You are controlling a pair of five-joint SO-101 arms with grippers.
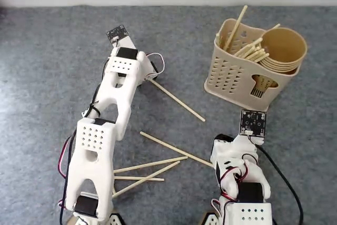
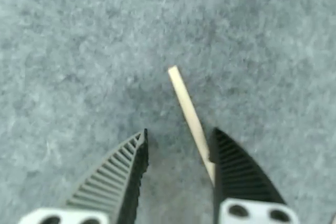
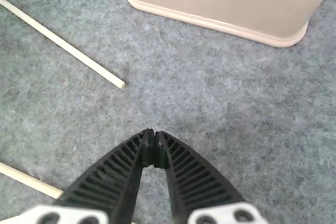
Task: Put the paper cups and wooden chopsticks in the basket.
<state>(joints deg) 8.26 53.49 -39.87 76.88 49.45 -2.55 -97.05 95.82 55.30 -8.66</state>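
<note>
Likely, seen from above, the chopstick [image 1: 176, 100] lying near the basket [image 1: 231, 72], which holds the paper cups [image 1: 284, 48], could swing or slip if it is pinched only at its end. At the left wrist, the left gripper [image 2: 179, 132] stands half open, the stick touching one finger, not clamped. At the right wrist, the right gripper [image 3: 154, 132] is closed on nothing, near the basket.

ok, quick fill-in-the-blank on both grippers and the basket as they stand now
1. The left gripper is ___, with one end of a chopstick lying between its fingers.
2. The right gripper is ___ and holds nothing.
3. The stacked paper cups sit inside the ___.

Missing words: open; shut; basket
</note>
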